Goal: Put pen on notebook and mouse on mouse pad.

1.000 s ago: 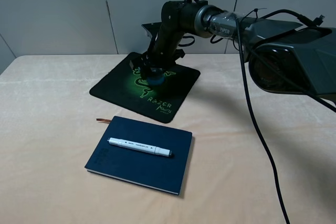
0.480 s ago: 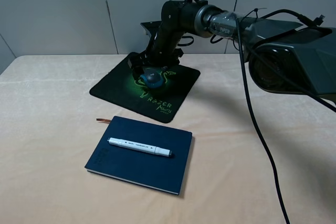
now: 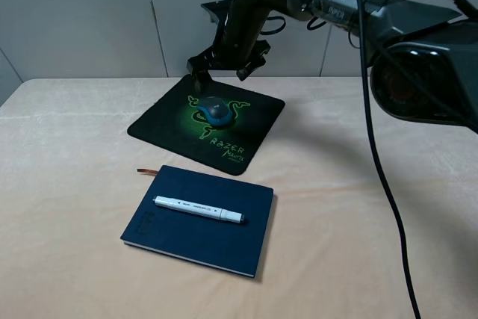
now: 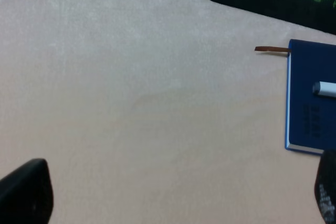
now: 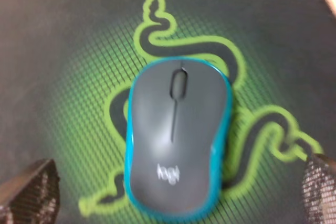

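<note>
Teal mouse [image 3: 216, 110] now lying free at mouse pad [image 3: 160, 123] centre; right end effector [image 3: 223, 65] lifting off, open. Pen [image 3: 199, 209] resting on notebook [image 3: 175, 237]: both placements looking done.

A small teal-blue computer mouse [image 3: 216, 110] sits on the square black cloth mouse pad [image 3: 258, 120]; the right hand [image 3: 221, 69] hangs above it, spread and empty.

Robot lab, cloth-covered table [image 3: 67, 184], grey wall panels [image 3: 75, 13]
</note>
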